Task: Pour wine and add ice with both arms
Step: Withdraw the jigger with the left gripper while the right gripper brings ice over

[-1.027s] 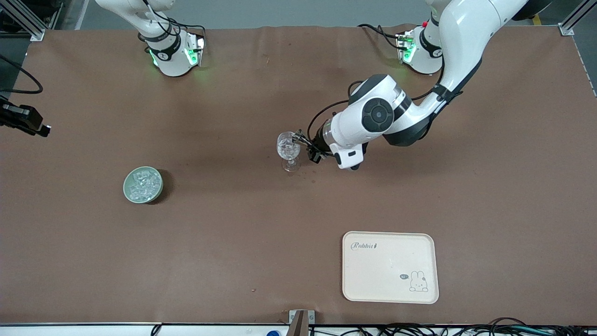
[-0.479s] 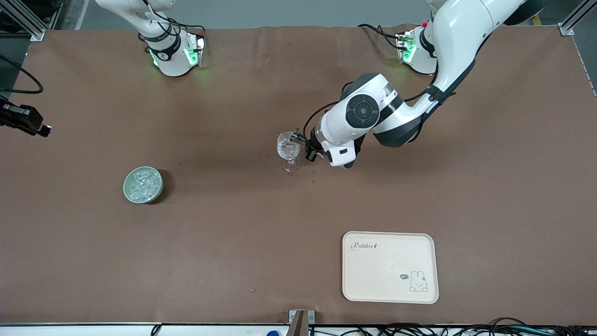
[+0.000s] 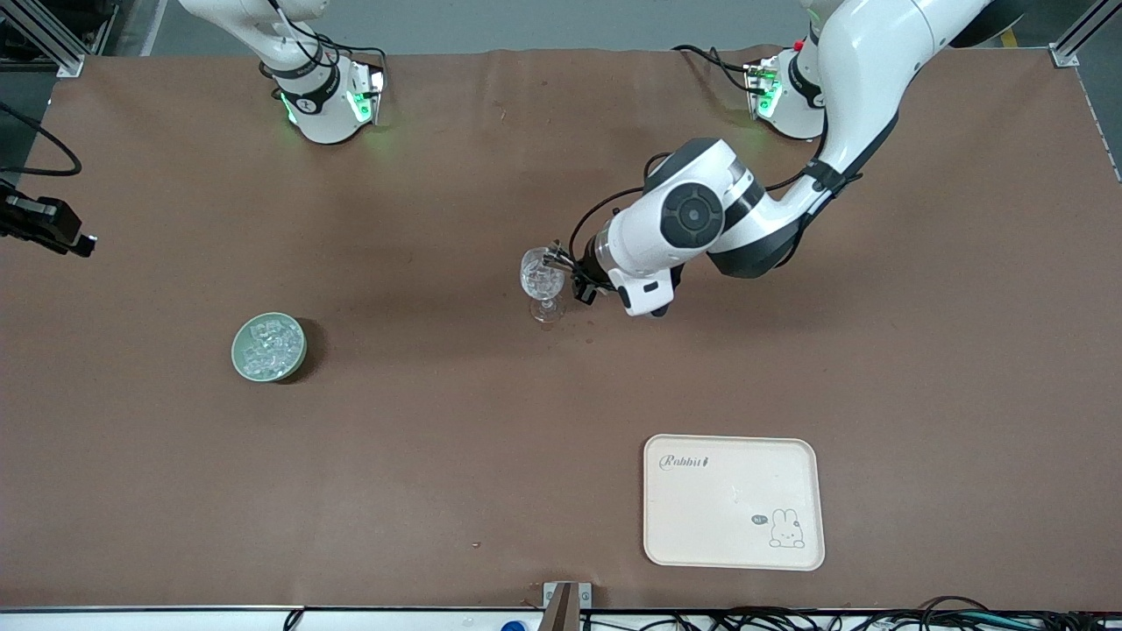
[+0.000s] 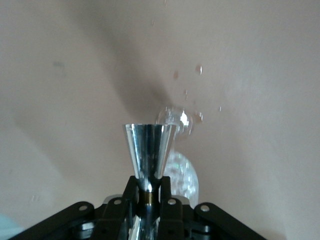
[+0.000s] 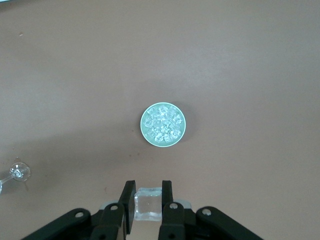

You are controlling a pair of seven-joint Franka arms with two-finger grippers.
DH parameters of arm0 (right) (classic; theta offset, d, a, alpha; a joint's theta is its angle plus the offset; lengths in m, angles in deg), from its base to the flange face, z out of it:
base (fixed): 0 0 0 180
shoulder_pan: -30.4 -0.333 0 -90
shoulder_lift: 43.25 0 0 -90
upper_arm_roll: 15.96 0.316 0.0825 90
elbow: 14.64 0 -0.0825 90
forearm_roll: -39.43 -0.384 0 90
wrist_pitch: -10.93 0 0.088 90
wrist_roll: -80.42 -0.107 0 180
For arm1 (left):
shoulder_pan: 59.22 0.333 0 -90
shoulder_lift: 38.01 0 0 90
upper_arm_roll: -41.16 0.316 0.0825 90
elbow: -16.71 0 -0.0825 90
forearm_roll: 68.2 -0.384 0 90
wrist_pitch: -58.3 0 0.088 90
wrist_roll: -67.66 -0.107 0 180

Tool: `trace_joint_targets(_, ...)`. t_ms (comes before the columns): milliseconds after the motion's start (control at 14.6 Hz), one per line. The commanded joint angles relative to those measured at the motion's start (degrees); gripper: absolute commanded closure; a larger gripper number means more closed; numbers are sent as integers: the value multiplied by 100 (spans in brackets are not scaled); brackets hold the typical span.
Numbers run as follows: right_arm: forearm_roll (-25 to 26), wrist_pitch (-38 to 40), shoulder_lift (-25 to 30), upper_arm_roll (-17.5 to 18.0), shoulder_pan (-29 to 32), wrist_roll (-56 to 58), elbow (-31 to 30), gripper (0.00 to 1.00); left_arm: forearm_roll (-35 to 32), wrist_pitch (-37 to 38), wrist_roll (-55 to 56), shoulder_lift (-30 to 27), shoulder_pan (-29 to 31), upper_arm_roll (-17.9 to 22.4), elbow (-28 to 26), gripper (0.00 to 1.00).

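A clear cut-pattern wine glass (image 3: 543,279) stands mid-table. My left gripper (image 3: 570,270) is shut on a chrome jigger (image 3: 556,256) and holds it tipped at the glass's rim. In the left wrist view the fingers (image 4: 168,186) clamp the jigger (image 4: 150,147) at its waist, with the glass (image 4: 184,177) under it. My right gripper (image 5: 148,190) is shut on one clear ice cube (image 5: 148,204), high over the table next to a green bowl (image 5: 145,134) heaped with ice (image 5: 163,125). The bowl (image 3: 238,361) sits toward the right arm's end. The right gripper shows at the left edge of the front view.
A cream tray (image 3: 727,499) with a rabbit print lies near the front edge, toward the left arm's end. Small wet drops (image 3: 587,331) dot the cloth by the glass. My black right gripper with a cable (image 3: 44,223) sticks in at the right arm's end.
The left arm's wrist has shifted and turned a little by the glass. The jigger stays at the rim. Glass, bowl and tray have not moved.
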Motion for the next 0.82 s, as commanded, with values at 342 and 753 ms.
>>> trace_joint_targets(342, -23, 233, 93, 614, -365, -1887, -94, 98, 2747, 151, -1930, -696, 101, 1053, 30, 100)
trace_joint_targets(753, -14, -784, -433, 2152, -610, -4840, -94, 98, 4682, 247, -3389, -873, -83, 2766, 29, 100)
